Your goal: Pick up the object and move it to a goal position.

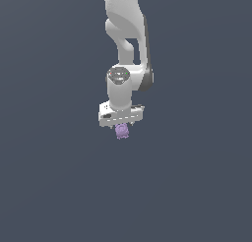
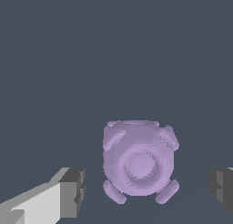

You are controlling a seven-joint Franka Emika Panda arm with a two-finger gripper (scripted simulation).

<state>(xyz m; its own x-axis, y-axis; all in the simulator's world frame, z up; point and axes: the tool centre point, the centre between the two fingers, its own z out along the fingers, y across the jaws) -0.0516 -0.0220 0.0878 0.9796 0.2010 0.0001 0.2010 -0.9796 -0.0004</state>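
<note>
From my station I see the plain dark blue-grey tabletop (image 1: 54, 187) filling both views, with no marker on it that I could read as the goal position. Above it the glossy white jointed arm (image 1: 125, 34) comes straight down in the exterior view and ends in the white, dark-tipped tool (image 1: 121, 125), which points downward. Just beneath the tool's crossbar sits the small lumpy pale-purple blob with knobby bumps and a ringed face (image 1: 122, 131). In the wrist view that blob (image 2: 138, 161) lies between the two dark finger pads (image 2: 73, 191), and there is clear gap on both sides: the tool is spread wide and has hold of nothing. I cannot tell from either picture whether the blob rests on the tabletop, though nothing is gripping it. So I judge the task to be in its early part: the tool is lined up over and around the blob, but the grasp is not yet made, and the closing, the lift and the carry to the goal are all left to do.
</note>
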